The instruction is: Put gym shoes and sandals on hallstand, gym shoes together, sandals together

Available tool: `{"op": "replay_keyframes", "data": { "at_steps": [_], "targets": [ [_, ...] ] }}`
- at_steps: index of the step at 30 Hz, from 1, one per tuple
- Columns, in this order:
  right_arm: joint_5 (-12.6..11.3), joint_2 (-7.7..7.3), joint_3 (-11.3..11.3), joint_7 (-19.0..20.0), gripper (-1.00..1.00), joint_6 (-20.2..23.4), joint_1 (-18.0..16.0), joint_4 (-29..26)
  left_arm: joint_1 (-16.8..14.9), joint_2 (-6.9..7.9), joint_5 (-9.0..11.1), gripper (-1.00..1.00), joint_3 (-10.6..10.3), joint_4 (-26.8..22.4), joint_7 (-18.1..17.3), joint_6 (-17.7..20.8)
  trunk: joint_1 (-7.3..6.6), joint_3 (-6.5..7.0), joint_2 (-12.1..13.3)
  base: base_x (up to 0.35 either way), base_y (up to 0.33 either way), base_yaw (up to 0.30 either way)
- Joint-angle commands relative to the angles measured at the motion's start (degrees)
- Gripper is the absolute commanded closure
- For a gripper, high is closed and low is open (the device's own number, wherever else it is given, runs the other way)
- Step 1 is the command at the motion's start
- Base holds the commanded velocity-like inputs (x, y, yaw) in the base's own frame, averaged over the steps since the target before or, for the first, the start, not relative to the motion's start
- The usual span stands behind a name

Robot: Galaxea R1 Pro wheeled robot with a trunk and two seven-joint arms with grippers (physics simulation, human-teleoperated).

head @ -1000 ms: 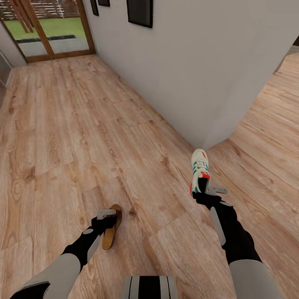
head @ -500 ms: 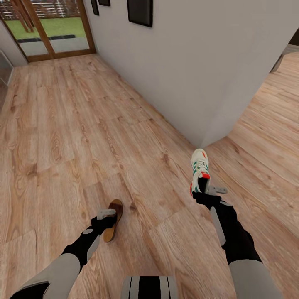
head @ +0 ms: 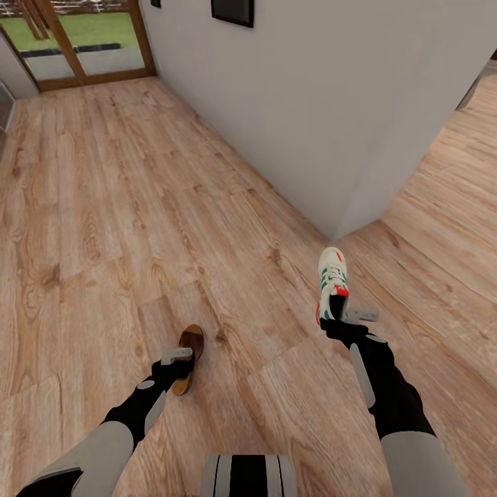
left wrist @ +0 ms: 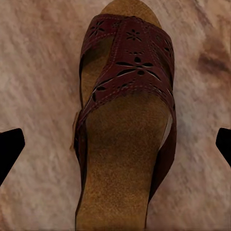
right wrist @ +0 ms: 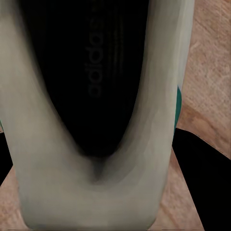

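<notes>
a white gym shoe (head: 332, 281) with green side stripes and red-orange accents is held up off the corridor floor (head: 103, 228) by the right gripper (head: 338, 317), which is clamped on the heel end, the toe pointing away from the robot toward the corner of the white wall (head: 331, 103). in the right wrist view the shoe's dark inside and pale collar (right wrist: 96, 120) sit close to the camera, with dark finger shapes at either side.

a dark brown sandal (head: 188, 351) with a tan footbed lies under the open left gripper (head: 178, 364), not held, toe pointing forward and resting on the wood planks. in the left wrist view the sandal (left wrist: 126, 115) shows a cut-out flower pattern on its strap, and the black fingertips (left wrist: 8, 149) stand well out at both sides, so the fingers do not hold it.

beyond, a wood-framed glass door (head: 76, 41) closes the far end of the corridor, and a dark picture frame (head: 233, 10) hangs on the wall.
</notes>
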Motion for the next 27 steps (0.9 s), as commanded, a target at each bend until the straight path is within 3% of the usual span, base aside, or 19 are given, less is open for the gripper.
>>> {"op": "replay_keyframes", "data": {
  "at_steps": [1, 24, 27],
  "targets": [
    [-0.37, 0.04, -0.04, -0.31, 1.00, 0.25, -0.03, -0.08, -0.05, -0.05, -0.57, -1.00, 0.49, 0.01, -0.28, -0.18, 0.01, -0.36, -0.03, 0.000, 0.000, 0.000],
    [-0.37, -0.03, -0.04, -0.31, 1.00, 0.27, -0.03, -0.12, -0.04, -0.05, -0.57, -1.00, 0.49, 0.01, -0.30, -0.18, 0.61, -7.61, -0.34, 0.000, 0.000, 0.000],
    [-0.37, -0.02, -0.04, -0.31, 1.00, 0.24, -0.03, -0.12, -0.05, -0.05, -0.57, -1.00, 0.49, 0.01, -0.30, -0.18, 0.61, -7.89, -0.34, 0.000, 0.000, 0.000]
  ]
}}
